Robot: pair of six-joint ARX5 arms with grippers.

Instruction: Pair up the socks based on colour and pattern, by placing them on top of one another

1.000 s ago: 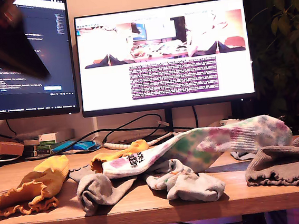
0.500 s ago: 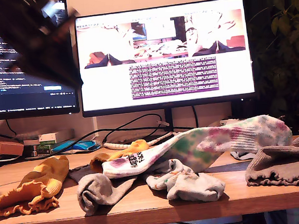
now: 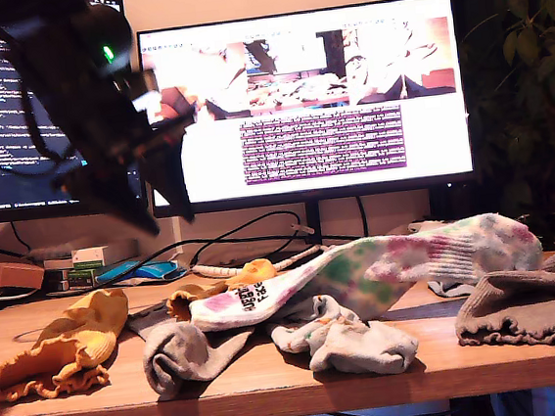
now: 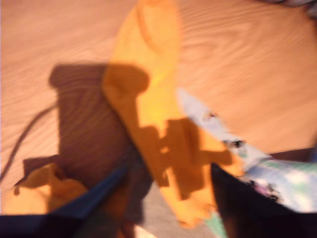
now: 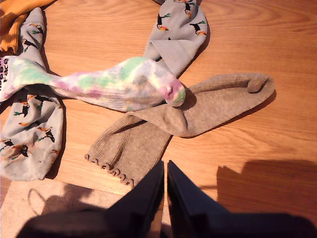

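The first gripper (image 4: 168,198) hangs in the air with its fingers (image 4: 240,203) spread wide and nothing between them. Directly beneath it a yellow sock (image 4: 148,94) lies stretched out on the wooden table (image 3: 275,390), with the gripper's shadow cast across it. That wrist picture is blurred, so finer detail is lost. In the exterior view the dark arm (image 3: 80,99) sits high on the exterior view's left, well above every sock, in front of the monitors (image 3: 307,102).

The second gripper (image 5: 166,191) has its fingers (image 5: 143,198) pressed together, gripping nothing. It hovers over bare wood just beside the frilled cuff of the grey sock (image 5: 198,111), which lies flat.

The tie-dye sock (image 5: 114,84) runs across the middle of the pile, and its toe rests on the grey sock. A printed sock (image 5: 29,134) passes under the tie-dye sock's cuff end. A second printed sock (image 5: 178,29) lies beyond the tie-dye sock, running up to its toe.

In the exterior view, a frilly yellow sock (image 3: 70,351) sits crumpled near the front edge on the exterior view's left, apart from the pile. The grey sock lies on the exterior view's right. No pair is stacked yet.
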